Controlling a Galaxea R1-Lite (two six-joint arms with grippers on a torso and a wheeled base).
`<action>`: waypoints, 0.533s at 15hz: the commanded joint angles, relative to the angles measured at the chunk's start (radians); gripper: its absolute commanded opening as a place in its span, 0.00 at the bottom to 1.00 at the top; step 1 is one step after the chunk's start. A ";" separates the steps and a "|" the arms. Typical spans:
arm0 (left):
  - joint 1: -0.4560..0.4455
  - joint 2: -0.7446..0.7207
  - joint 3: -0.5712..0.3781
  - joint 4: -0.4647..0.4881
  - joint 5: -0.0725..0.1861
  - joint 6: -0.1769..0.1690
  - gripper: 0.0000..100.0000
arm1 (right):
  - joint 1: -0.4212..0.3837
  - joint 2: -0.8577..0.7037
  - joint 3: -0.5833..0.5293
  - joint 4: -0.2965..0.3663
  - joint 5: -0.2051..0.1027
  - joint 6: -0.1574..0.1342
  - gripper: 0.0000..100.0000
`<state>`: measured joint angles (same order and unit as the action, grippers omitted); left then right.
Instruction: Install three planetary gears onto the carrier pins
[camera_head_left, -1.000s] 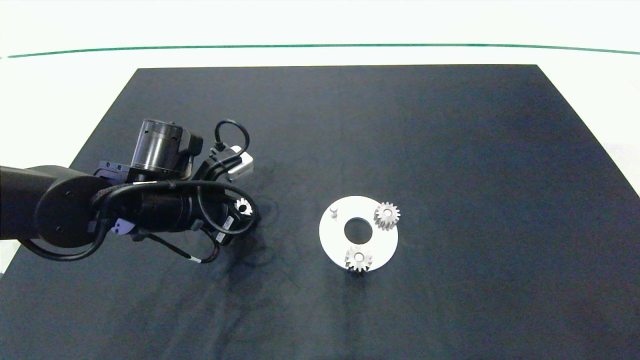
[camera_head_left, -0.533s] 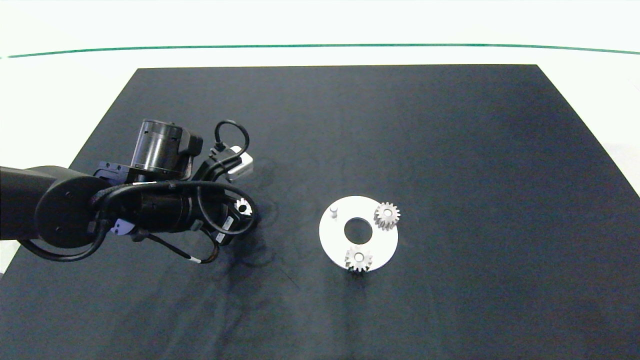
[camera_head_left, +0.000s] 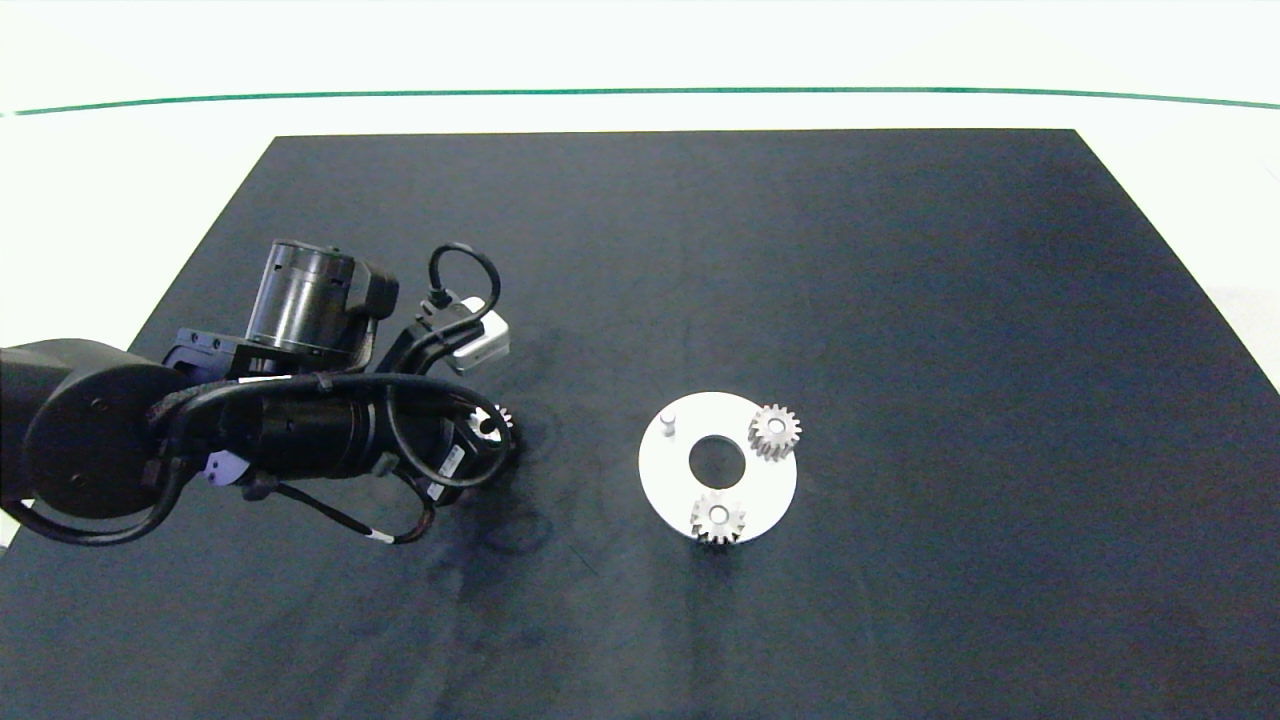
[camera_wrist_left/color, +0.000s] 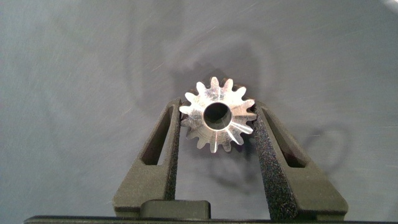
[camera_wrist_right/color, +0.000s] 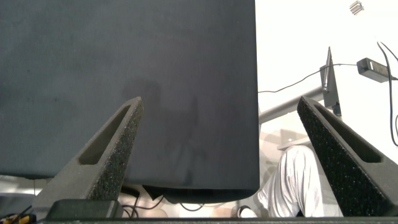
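Silver-grey metal fills my left claw (camera_wrist_left/color: 216, 121): it grips 1 planetary gear (camera_wrist_left/color: 217, 116) between both fingers, over the dark tabletop (camera_head_left: 900, 300), well left of the white carrier disc (camera_head_left: 717, 466). 2 gears (camera_head_left: 774, 431) (camera_head_left: 717, 516) sit on carrier pins; 1 pin (camera_head_left: 669, 421) stands bare. My right claw (camera_wrist_right/color: 227, 155) hangs wide open past the tabletop's edge.

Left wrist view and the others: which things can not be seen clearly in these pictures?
- Head view: the left gripper is mostly hidden under its own wrist and cables; only part of the third gear shows.
- Head view: the right gripper is out of frame.
- Left wrist view: the white disc and its free pin lie outside the picture.
- Right wrist view: no gears visible.
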<state>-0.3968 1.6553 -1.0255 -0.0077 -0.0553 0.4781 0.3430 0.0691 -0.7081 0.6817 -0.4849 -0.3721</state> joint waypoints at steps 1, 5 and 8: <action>-0.140 -0.078 -0.018 -0.002 0.006 -0.013 0.10 | 0.001 0.000 0.004 0.004 -0.003 -0.002 1.00; -0.358 -0.066 -0.079 0.000 0.111 -0.036 0.10 | 0.002 -0.002 0.001 0.004 -0.003 -0.004 1.00; -0.402 0.015 -0.169 0.005 0.150 -0.036 0.10 | 0.004 -0.008 -0.005 0.004 -0.003 -0.007 1.00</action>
<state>-0.7768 1.6187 -1.1477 -0.0051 0.0874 0.4400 0.3453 0.0653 -0.7104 0.6817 -0.4849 -0.3762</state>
